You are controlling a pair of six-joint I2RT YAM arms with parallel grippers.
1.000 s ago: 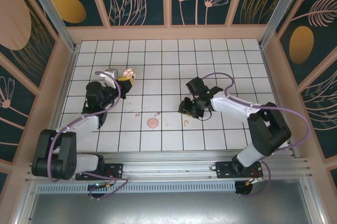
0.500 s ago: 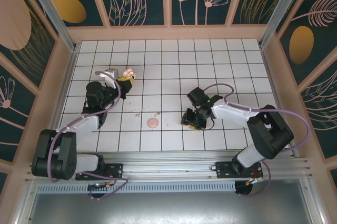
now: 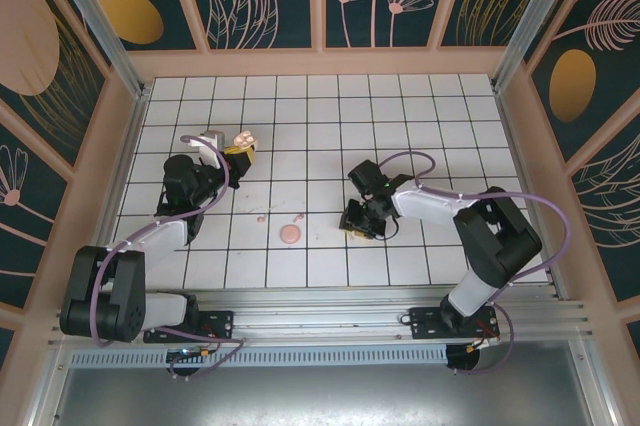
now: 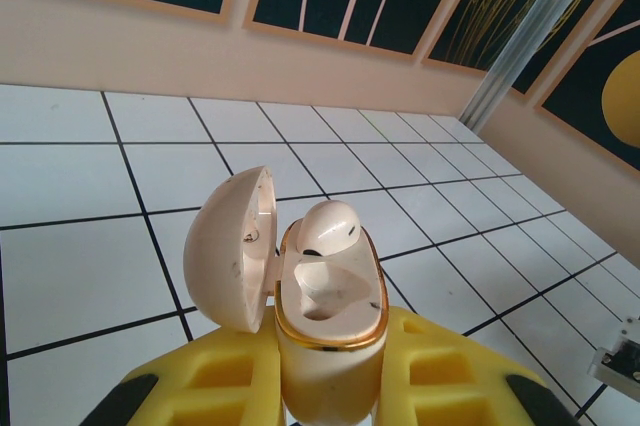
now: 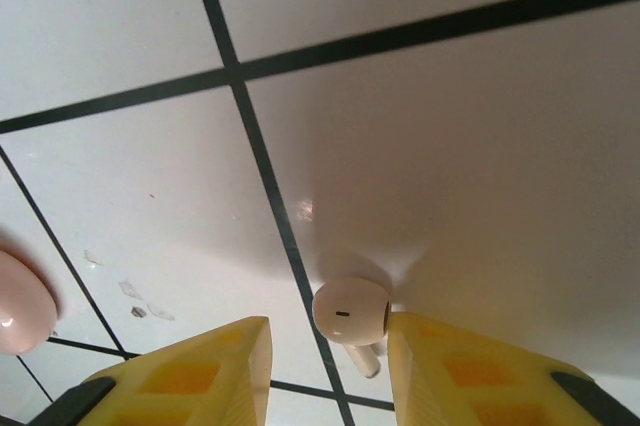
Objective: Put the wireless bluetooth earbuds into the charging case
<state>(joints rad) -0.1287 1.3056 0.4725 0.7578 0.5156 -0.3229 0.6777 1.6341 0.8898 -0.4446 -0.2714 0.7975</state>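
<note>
**gridwatcher:** Question for whoever drove this one: why was the charging case [image 4: 328,356] up in a claw and not parked on the tiles [image 3: 400,116]?

**me:** So it couldn't skid. I had the left gripper [image 4: 330,396] pressed tight on its body. The case stood upright, lid [image 4: 235,246] flopped open to one side, sockets facing up. One earbud [image 4: 330,226] was already sitting in there, and the other socket [image 4: 318,294] was bare.

**gridwatcher:** And the right one?

**me:** The right gripper [image 5: 328,341] was low over the tiles, jaws spread, with the loose earbud [image 5: 350,311] lying between the yellow pads [image 5: 480,376]. One pad looked to be touching it and the other had a gap, so I wouldn't call it pinched. I straddled it so closing would catch the round head, not the stem. The pink disc [image 5: 15,316] off to the side wasn't what I was after. From above, that bud was well apart from the case, so I figured a lift and carry came next.
</note>
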